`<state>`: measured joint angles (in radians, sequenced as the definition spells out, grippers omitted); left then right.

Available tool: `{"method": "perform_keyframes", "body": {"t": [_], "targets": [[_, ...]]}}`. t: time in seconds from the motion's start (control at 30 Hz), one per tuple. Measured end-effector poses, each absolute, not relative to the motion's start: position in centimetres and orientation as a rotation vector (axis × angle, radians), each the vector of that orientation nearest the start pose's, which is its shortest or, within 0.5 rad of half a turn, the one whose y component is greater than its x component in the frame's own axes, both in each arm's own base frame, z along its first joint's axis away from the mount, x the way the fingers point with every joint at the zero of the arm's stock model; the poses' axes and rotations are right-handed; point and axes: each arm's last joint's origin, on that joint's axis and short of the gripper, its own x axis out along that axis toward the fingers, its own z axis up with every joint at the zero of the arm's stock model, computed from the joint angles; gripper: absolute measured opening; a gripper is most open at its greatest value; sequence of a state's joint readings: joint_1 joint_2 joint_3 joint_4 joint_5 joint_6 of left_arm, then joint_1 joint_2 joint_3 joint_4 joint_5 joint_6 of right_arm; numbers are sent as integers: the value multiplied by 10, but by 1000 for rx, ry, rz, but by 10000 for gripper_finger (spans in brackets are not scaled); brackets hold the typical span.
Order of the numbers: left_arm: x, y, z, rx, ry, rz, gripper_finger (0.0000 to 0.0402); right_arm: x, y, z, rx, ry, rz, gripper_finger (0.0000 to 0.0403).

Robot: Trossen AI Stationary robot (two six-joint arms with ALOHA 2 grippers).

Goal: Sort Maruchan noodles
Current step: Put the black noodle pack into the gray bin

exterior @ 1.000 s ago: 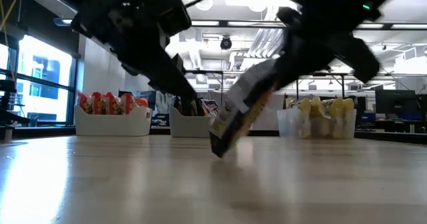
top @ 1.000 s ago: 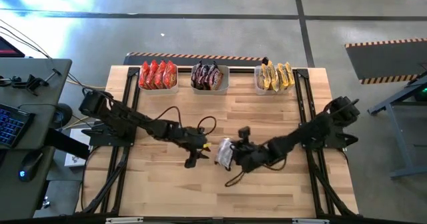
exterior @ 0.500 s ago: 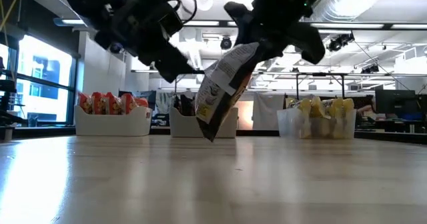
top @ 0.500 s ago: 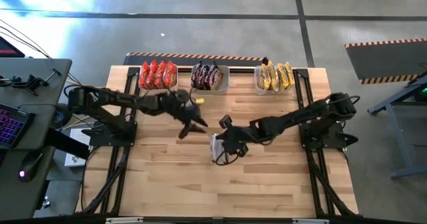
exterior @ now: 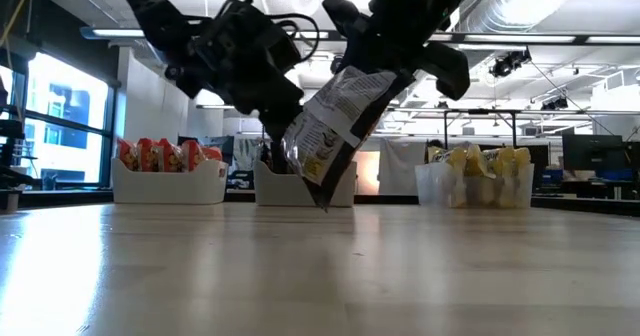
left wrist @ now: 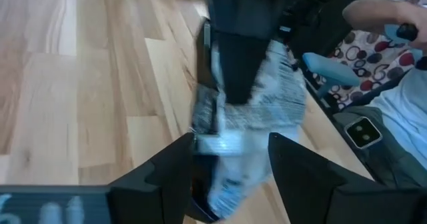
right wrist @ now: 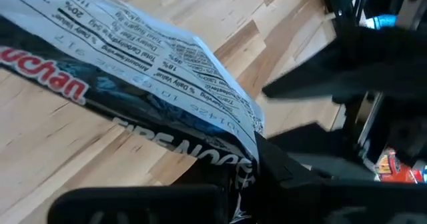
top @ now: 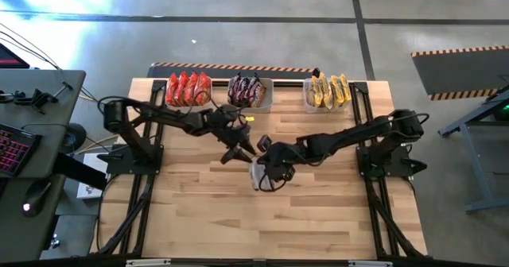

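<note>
Right claw (top: 266,165) pinches the silver-and-dark packet (exterior: 330,136) by its top edge, hanging it clear of the tabletop (top: 318,219) — ready for handover. Left claw (top: 238,149), just beside the packet, fingers spread, grips nothing — middle bin (top: 250,104) lies beyond.

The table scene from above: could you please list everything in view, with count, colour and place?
Held noodle packet: one, silver-and-dark, mid-table, above the wood.
Red packets: several, in the far left bin.
Dark packets: several, in the far middle bin.
Yellow packets: several, in the far right bin.
Bins: three, pale, along the far edge.
Table: one, light wood.
Desk: one, grey, beside the table.
Left claw: open, beside the packet.
Right claw: shut on the packet.
</note>
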<state>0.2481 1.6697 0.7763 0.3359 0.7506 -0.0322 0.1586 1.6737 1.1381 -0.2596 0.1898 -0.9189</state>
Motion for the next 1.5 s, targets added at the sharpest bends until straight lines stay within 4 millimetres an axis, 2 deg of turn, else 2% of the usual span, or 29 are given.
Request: {"method": "perform_keyframes", "body": {"t": [0.23,0.4,0.6,0.73,0.87,1.0,1.13,1.2,1.27,1.4,1.5], "targets": [[330,58,166,-292,494,-538,192,352,53,224,-1016,742,343,14],[332,48,164,-233,501,-581,179,352,54,224,-1034,739,348,14],[331,44,162,-206,514,-603,119,354,58,227,-1043,708,327,16],[330,44,161,-179,512,-616,59,354,61,228,-1063,707,273,42],[329,45,160,-153,511,-617,9,354,61,229,-1015,738,156,83],[328,49,160,-148,513,-605,10,351,56,230,-939,811,-70,121],[327,51,159,-126,518,-603,3,334,48,234,-862,926,-250,147],[327,53,158,-111,518,-592,3,323,42,242,-762,953,-312,154],[327,53,158,-102,520,-579,3,312,34,251,-590,950,-344,157],[329,55,158,-71,523,-509,2,300,15,260,-69,899,-279,158],[330,56,159,-48,516,-485,1,299,10,254,232,896,-206,158]]}}
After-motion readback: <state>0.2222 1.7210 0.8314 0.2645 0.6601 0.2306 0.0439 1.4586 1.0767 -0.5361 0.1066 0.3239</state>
